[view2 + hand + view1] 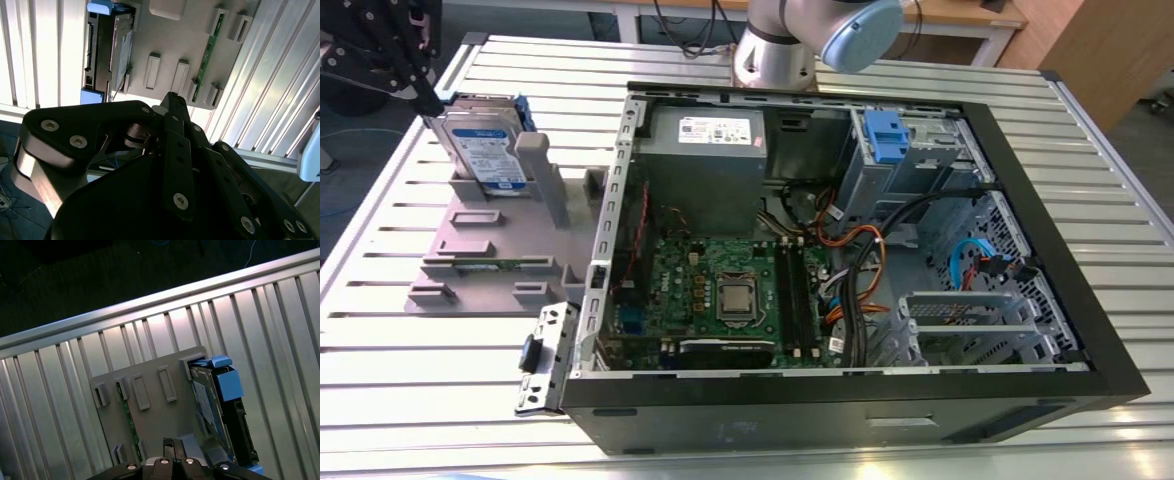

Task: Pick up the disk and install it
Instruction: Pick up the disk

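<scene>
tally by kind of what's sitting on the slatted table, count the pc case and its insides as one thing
disk: 1
grey stand: 1
green circuit board strip: 1
open computer case: 1
total: 4

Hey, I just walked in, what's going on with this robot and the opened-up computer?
A single robot arm is working on getting the disk into the open computer case. The disk has not been picked up yet: it stands on edge in the grey stand on the slatted table, on the exterior view's left of the case. The gripper is shut, holds nothing, and hangs close by the disk's top.
</scene>
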Action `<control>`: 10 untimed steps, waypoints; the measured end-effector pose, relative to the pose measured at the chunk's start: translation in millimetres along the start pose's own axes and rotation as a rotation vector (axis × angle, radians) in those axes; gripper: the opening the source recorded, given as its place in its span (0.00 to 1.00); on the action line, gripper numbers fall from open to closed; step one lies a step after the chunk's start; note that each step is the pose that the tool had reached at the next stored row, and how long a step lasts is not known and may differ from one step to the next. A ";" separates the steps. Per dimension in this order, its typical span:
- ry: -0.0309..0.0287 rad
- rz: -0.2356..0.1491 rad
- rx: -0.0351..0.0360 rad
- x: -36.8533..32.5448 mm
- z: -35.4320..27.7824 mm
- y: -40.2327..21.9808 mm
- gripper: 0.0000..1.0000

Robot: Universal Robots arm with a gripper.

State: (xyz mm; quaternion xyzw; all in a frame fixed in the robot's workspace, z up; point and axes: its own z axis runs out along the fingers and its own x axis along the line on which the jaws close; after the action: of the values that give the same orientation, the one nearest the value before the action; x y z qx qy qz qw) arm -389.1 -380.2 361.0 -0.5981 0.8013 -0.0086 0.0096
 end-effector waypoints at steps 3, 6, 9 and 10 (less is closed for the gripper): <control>0.0000 -0.002 0.0001 0.0 0.0 0.0 0.11; 0.0000 -0.003 0.0000 0.0 0.0 0.0 0.11; 0.0000 -0.005 0.0000 0.0 0.0 0.0 0.11; 0.0001 -0.006 0.0000 0.0 0.0 0.0 0.11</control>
State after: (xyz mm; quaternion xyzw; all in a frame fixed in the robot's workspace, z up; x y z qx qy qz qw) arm -389.1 -380.2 361.0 -0.6005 0.7995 -0.0087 0.0096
